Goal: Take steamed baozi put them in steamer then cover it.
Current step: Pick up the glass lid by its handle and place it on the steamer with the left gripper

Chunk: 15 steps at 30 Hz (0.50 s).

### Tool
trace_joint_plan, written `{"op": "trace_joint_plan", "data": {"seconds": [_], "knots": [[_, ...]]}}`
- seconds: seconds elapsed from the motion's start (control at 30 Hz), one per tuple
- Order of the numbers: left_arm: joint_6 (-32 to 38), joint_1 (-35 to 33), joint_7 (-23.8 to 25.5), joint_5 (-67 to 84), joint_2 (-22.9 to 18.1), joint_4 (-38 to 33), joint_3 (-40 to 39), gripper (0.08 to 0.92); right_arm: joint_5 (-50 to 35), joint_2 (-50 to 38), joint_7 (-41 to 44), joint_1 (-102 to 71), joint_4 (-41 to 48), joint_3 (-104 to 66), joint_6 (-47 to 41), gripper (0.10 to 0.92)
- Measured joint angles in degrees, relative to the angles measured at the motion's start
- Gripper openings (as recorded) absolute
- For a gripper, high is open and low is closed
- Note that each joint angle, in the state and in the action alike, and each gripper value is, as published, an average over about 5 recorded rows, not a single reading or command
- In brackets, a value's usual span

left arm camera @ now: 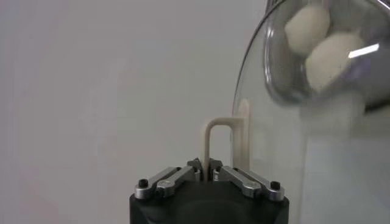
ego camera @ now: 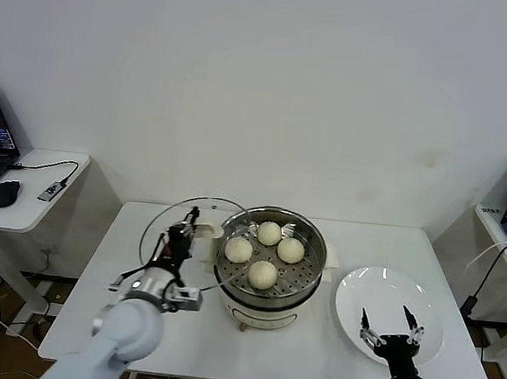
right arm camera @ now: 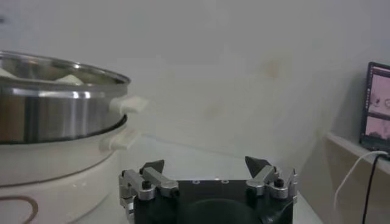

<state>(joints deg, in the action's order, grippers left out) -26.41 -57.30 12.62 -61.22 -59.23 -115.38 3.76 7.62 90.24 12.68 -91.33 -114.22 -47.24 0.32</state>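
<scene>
While my left gripper is clamping the cover by its handle, tilted, left of centre frame beside the steamer, four baozi are sitting inside; rim could clip the pot edge and slip. Right gripper is idling, spread, over the plate lower right.
</scene>
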Motion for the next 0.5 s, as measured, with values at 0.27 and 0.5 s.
{"op": "trace_joint_plan", "data": {"seconds": [0.27,0.5], "knots": [[-2.04,4.04,4.91,-8.31,-6.78,2.16,-5.47,0.144,1.9,0.02,-0.05,0.08,1.27,0.3,0.79,0.823],[-2.94,6.58,7.09,-13.2,-12.58,4.76,-9.05,0.144,2.44,0.04,-0.19,-0.01,1.44,0.34,1.18,0.823]]}}
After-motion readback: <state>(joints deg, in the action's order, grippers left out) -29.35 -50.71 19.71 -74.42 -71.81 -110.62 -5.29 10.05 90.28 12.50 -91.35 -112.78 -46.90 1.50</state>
